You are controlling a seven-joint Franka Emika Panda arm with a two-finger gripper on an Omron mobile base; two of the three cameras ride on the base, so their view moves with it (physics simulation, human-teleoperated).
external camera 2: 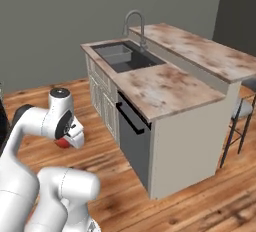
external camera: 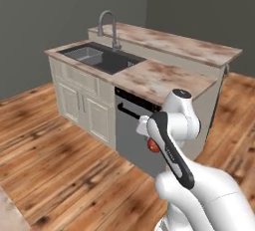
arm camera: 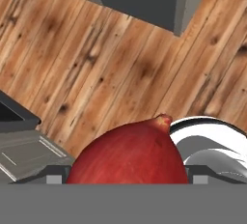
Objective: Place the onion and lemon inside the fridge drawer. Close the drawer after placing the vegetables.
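1. Hand view: the onion (arm camera: 128, 153) sits between the gripper (arm camera: 126, 179) fingers, held high over the wood floor (arm camera: 96, 68).
2. Left base view: the onion (external camera: 153, 146) peeks red beside the arm; a loose hold on its round, glossy skin could let it drop.
3. Kitchen island (external camera 2: 165, 88) stands near, so a wide swing might clip it.

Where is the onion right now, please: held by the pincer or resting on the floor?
Held: the onion sits between the pincer tips, with the wooden floor far below.
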